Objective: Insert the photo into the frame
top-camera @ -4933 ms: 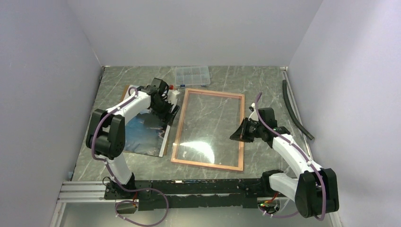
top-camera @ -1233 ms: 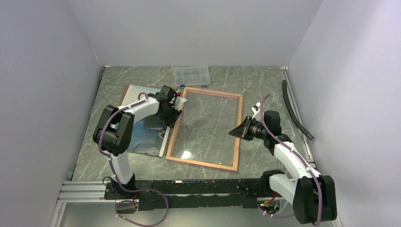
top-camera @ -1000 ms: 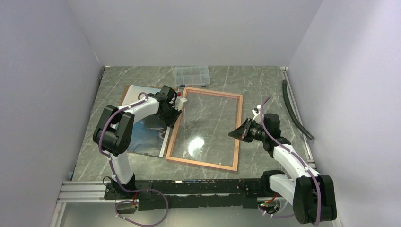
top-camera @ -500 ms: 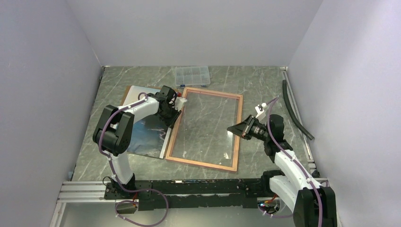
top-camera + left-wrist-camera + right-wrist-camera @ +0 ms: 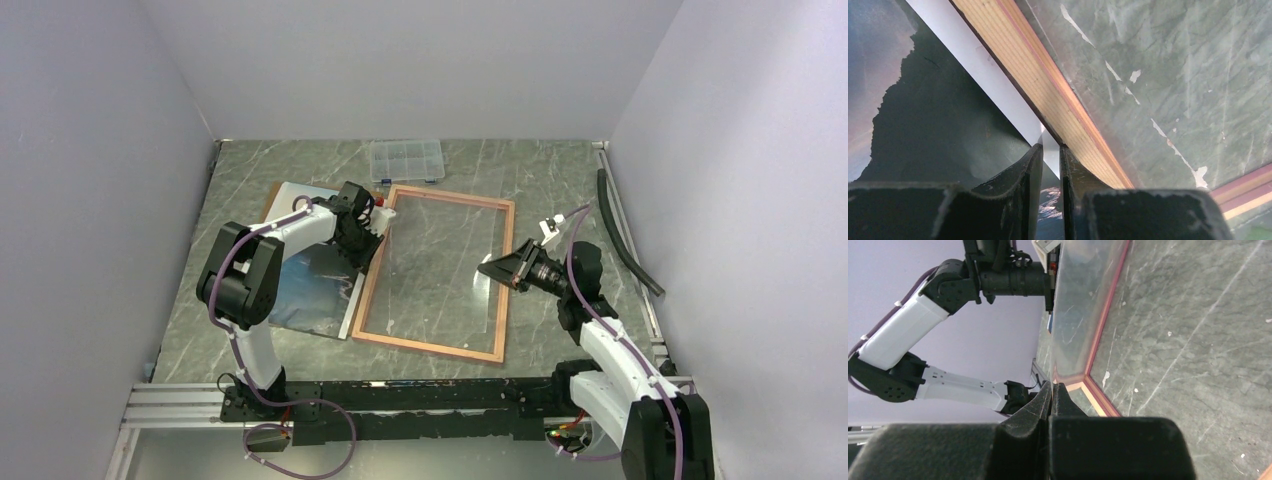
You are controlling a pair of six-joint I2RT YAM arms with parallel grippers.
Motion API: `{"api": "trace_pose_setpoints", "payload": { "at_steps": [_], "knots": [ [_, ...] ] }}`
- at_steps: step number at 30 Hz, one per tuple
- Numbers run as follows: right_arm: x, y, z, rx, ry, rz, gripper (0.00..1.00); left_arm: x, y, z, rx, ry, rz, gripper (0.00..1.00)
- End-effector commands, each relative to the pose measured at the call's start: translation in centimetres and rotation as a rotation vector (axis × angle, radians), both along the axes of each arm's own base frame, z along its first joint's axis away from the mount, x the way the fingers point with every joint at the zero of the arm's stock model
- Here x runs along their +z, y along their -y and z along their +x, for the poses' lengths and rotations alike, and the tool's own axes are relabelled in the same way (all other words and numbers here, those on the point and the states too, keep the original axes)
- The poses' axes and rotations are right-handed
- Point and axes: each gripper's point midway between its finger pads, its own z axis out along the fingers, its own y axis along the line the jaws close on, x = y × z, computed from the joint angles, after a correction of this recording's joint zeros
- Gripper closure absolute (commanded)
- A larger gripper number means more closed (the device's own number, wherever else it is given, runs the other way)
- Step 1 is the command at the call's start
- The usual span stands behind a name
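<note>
The photo (image 5: pixel 305 280), dark mountains with a white border, lies flat to the left of the frame (image 5: pixel 430 345). In the left wrist view the photo (image 5: pixel 938 115) meets the frame's wooden rail (image 5: pixel 1048 95). My left gripper (image 5: pixel 372 240) stands there, its jaws a narrow gap apart (image 5: pixel 1050 146). The white border shows through that gap and nothing is pinched. My right gripper (image 5: pixel 484 268) is shut (image 5: pixel 1051 384) on the right edge of the clear pane (image 5: pixel 1078 305). It holds that edge tilted up off the frame.
A clear compartment box (image 5: pixel 406 160) sits behind the frame. A brown backing board (image 5: pixel 270 200) pokes out from under the photo's far left corner. A black hose (image 5: pixel 625 240) lies along the right wall. The table is green marble.
My right gripper has lifted the pane's right edge and carried it leftward. The left jaws have narrowed at the photo's border, and the photo's right edge has slid closer to the frame.
</note>
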Motion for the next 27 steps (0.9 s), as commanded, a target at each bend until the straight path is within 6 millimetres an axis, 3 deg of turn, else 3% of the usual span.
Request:
{"api": "trace_pose_setpoints", "payload": {
  "at_steps": [1, 14, 27],
  "knots": [
    [2.3, -0.6, 0.0, 0.042, 0.099, 0.043, 1.0, -0.7, 1.1, -2.4, -0.025, -0.102, -0.031, 0.76],
    [-1.3, -0.3, 0.1, 0.041, 0.031, -0.04, 1.0, -0.7, 0.9, -2.2, -0.031, -0.086, -0.02, 0.78],
    [-3.7, 0.5, 0.5, 0.028, -0.024, -0.161, 1.0, -0.7, 0.8, -2.2, -0.033, -0.081, -0.017, 0.79]
  ]
}}
